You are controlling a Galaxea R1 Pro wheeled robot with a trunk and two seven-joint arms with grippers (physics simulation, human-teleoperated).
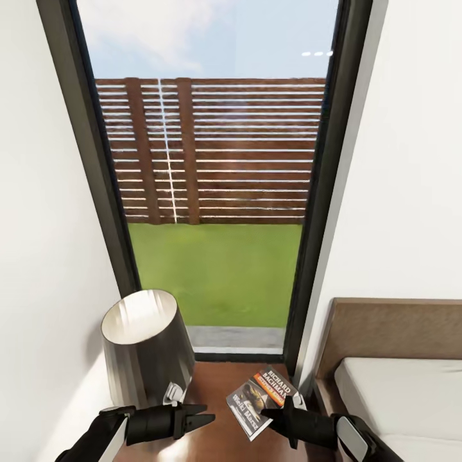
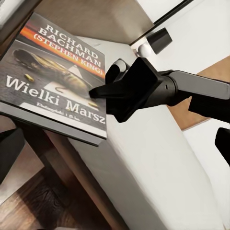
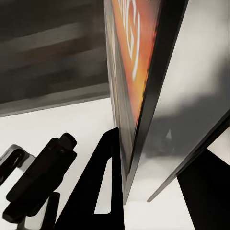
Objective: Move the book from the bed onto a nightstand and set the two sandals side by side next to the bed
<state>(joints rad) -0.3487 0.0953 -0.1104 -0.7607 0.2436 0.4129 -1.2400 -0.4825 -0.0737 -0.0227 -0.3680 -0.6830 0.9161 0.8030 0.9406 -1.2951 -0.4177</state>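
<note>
Item: book [image 1: 261, 401], grasped edge-on in my right gripper [image 1: 277, 410], held above the reddish nightstand [image 1: 218, 443]. My left gripper [image 1: 204, 416] at the book's 9 o'clock, released, holding nothing. Lamp [image 1: 146, 346] at 10 o'clock. Bed [image 1: 398, 398] at 3 o'clock.

The book [image 1: 259, 401] in the black right gripper [image 1: 277, 410] has a dark cover with an orange band and white letters. Beside the black left gripper [image 1: 200, 416], a lampshade [image 1: 146, 346] is striped grey.
</note>
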